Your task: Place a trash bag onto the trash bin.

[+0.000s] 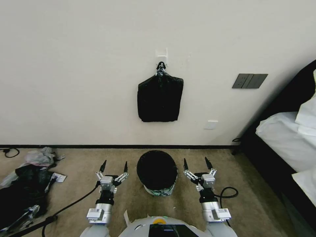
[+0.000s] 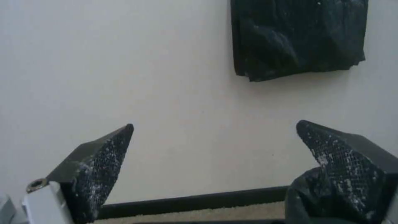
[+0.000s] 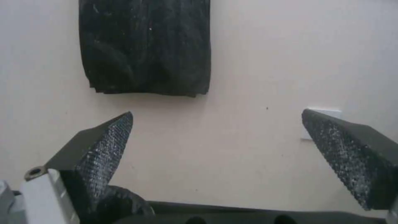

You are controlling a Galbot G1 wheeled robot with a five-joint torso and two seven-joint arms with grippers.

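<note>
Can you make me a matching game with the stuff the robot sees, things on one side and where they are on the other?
Things:
1. trash bin
2. sheaf of black bags
3. left gripper
4. black plastic heap

Places or states:
A. hanging from a clip on the wall
B. lying on the carpet far over on the robot's left
C. on the floor between the two grippers, lined with the trash bag
D. jaws open, beside the bin on the robot's left

Pairs: 1-C, 2-A, 3-D, 4-B
</note>
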